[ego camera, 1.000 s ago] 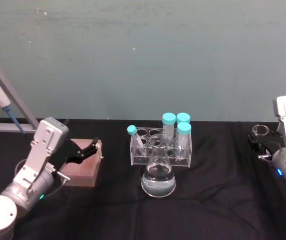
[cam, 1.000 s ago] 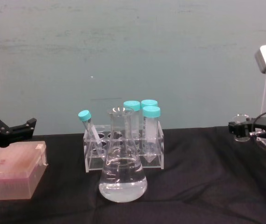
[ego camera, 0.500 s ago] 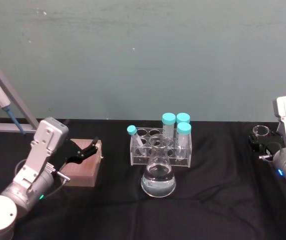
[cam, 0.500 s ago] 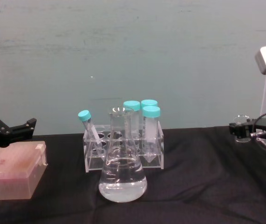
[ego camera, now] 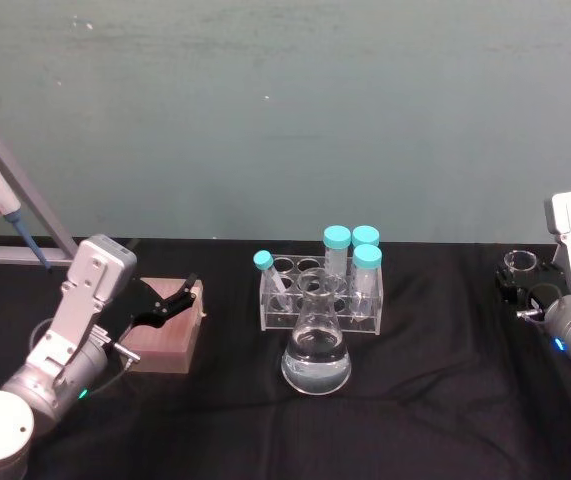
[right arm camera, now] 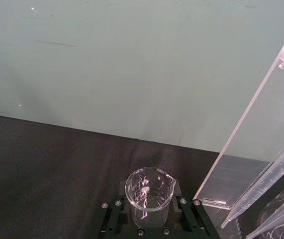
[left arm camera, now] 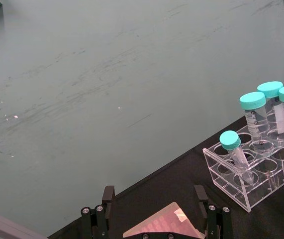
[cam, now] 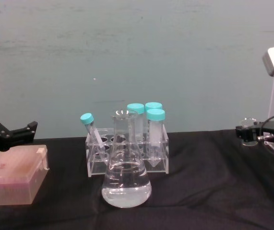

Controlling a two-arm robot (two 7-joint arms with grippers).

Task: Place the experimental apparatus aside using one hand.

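One beaker is clamped in the right gripper (jaws closed on its wall) at the table's right edge beside the stand; the flask stands mid-table. Likely mid-placement: next, lower and release clear of the pipettes. The left gripper gapes over the box.

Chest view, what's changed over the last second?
The right claw, gripping the small beaker, held still. The left claw stayed open over the pink box; flask and tube rack unmoved.
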